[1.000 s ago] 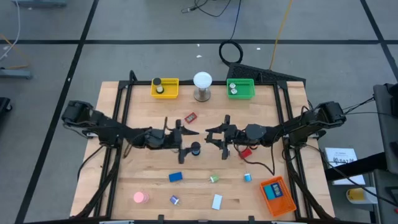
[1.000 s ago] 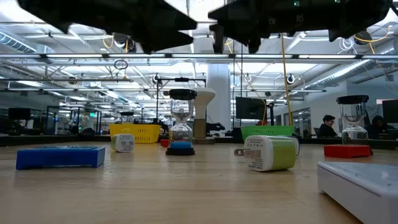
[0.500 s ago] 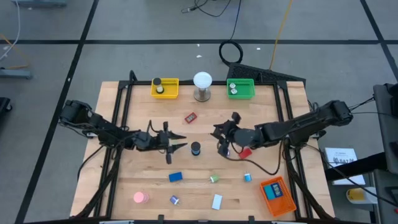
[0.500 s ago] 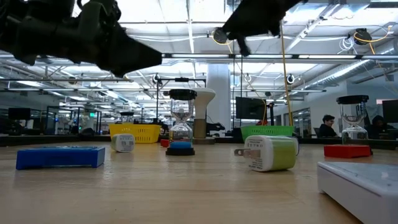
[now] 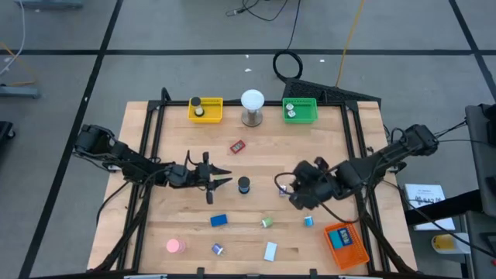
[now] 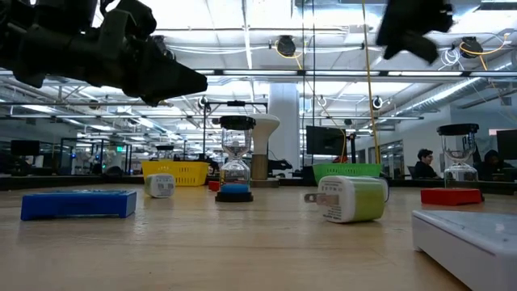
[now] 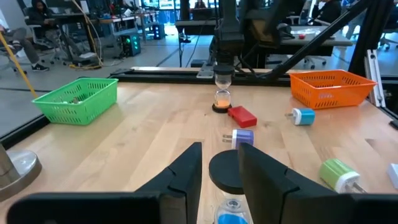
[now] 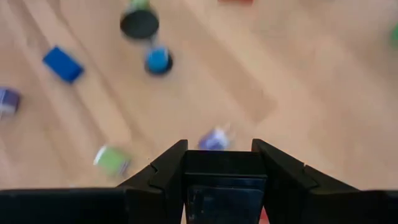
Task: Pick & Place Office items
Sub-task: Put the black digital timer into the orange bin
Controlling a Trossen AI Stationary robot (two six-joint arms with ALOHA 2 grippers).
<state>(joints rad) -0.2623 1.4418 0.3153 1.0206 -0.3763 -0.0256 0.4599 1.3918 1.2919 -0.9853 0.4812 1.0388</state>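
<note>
Blurred purple adapter (image 8: 216, 139) (right wrist view)

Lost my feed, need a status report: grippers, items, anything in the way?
Left gripper open beside the blue-based hourglass. Right gripper closed on a dark item above a purple charger. Nothing blocking.

No writing can be read anywhere. The white paper sheet (image 5: 424, 195) lying off the wooden worktop's (image 5: 256, 159) right edge carries dark print, and the small white block (image 6: 161, 185) in the low view bears a label, both too small to make out.
</note>
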